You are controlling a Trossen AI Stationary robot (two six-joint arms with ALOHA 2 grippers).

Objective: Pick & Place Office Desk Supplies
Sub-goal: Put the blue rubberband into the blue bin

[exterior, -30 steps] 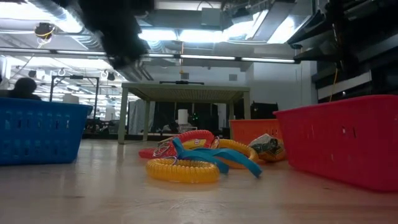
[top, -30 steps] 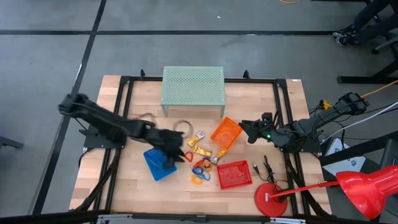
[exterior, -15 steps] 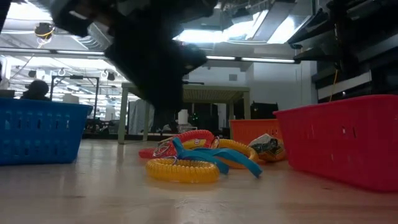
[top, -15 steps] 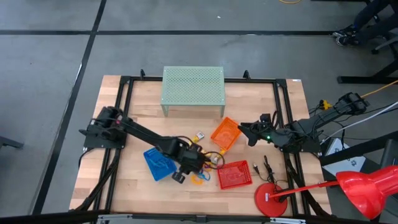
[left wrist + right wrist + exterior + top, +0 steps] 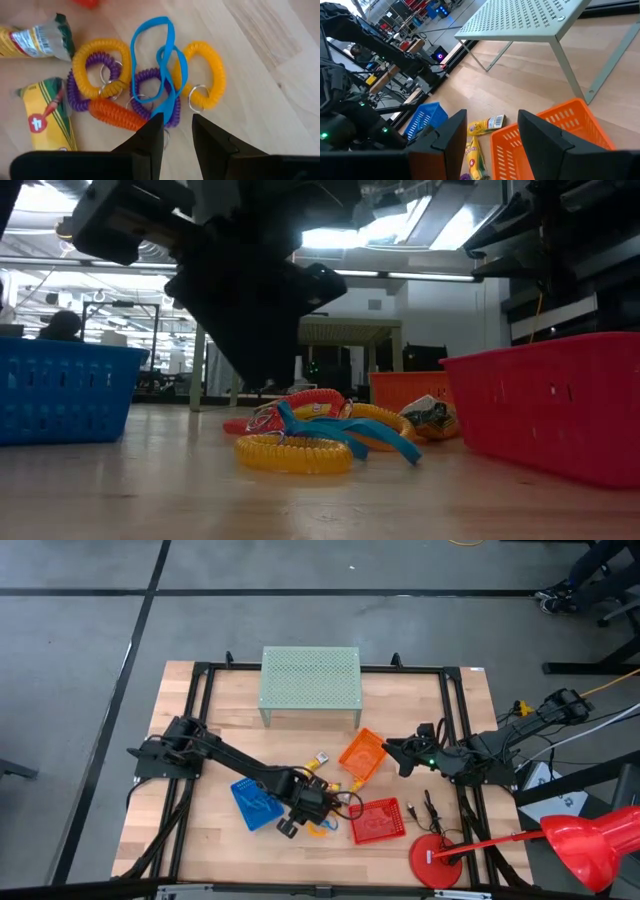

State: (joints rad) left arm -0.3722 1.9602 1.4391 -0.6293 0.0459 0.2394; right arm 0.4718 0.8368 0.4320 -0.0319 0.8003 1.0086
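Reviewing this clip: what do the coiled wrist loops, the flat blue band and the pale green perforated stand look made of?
Coiled yellow loop: apparently glossy plastic spiral cord, ridged turns, metal key ring attached. Flat blue band: probably rubber or silicone, thin, smooth, limply twisted. Pale green perforated stand: likely painted sheet metal, regular punched holes, thin straight legs.

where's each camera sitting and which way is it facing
High: overhead, straight down; both arms, left gripper over the pile, right gripper by the orange basket.
Low: table height, level across; dark left arm hangs above the yellow coil.
Left wrist: looks down past open fingers at the blue loop.
Right wrist: looks past open fingers toward the green stand.
Shared: the orange basket, high and right wrist.
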